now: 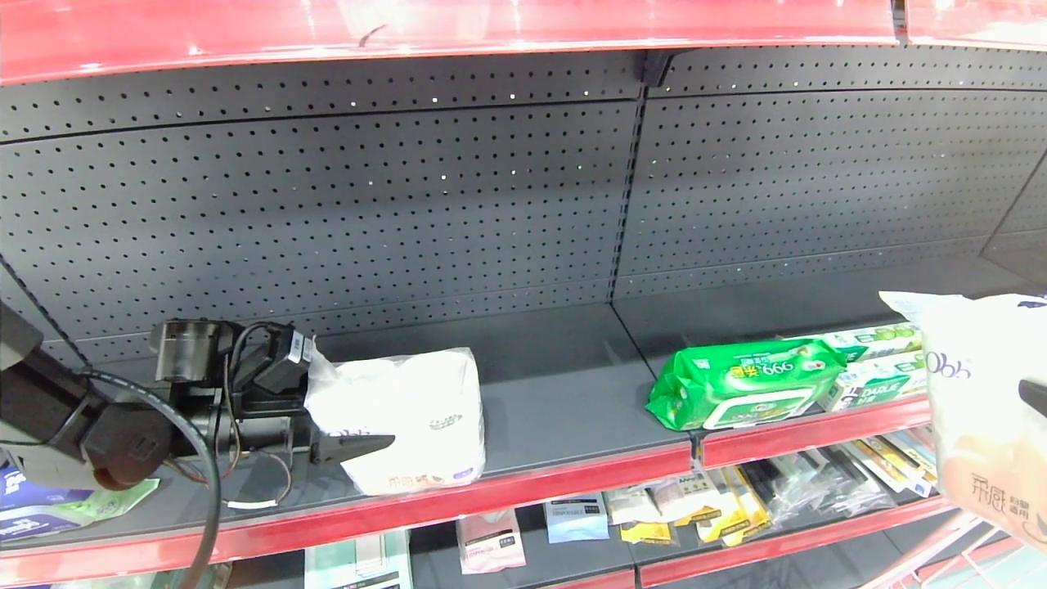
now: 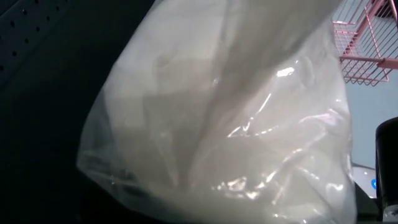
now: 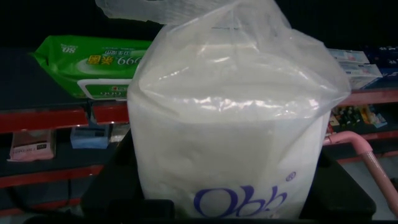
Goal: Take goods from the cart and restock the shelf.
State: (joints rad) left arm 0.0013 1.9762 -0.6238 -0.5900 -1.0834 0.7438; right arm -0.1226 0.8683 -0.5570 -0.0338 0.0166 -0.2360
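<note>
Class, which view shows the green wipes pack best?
Head view: the green wipes pack lies whole on the shelf. The right wrist view catches part of it behind the held tissue pack; the left wrist view faces the other tissue pack.

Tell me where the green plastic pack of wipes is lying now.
In the head view the green plastic pack lies on the dark shelf, right of centre, beside white-and-green boxes.

Green wipes pk [image 1: 740, 384] by boxes [image 1: 879, 364], lower-shelf sachets [image 1: 695, 503]
</note>
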